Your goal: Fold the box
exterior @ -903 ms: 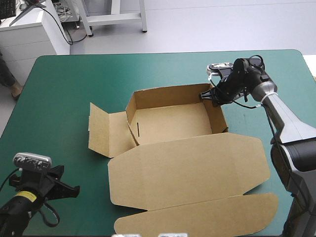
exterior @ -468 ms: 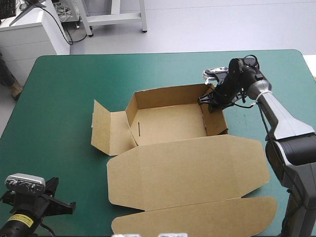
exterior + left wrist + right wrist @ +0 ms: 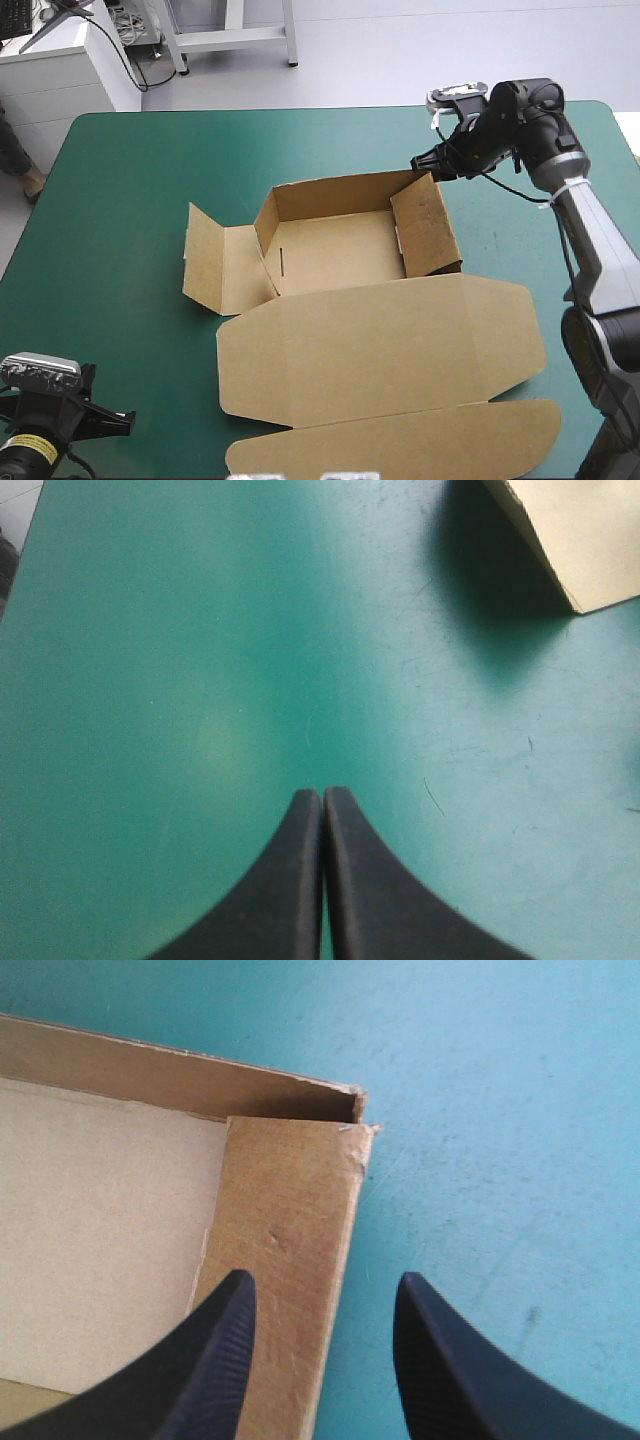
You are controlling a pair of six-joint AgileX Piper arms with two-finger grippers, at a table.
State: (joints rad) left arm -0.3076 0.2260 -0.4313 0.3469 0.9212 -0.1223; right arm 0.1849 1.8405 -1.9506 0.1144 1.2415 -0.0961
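Bright, even light from overhead; shadows are soft.
From above, the bench [image 3: 150,180] is evenly lit and the box [image 3: 340,250] throws only a thin shadow. In the left wrist view a dark, soft-edged shadow [image 3: 490,590] lies beside the box's corner, and a pale sheen [image 3: 215,735] spreads ahead of the left fingers [image 3: 295,880].

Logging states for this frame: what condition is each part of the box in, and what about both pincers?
box: open tray, only partly folded
far wall: raised
right wall: raised, leaning inward
left flap: spread outward, not tucked
lid: flat on the teal-green cover
left pincer: shut, empty, over bare cover
right pincer: open, empty, over the right wall's far end
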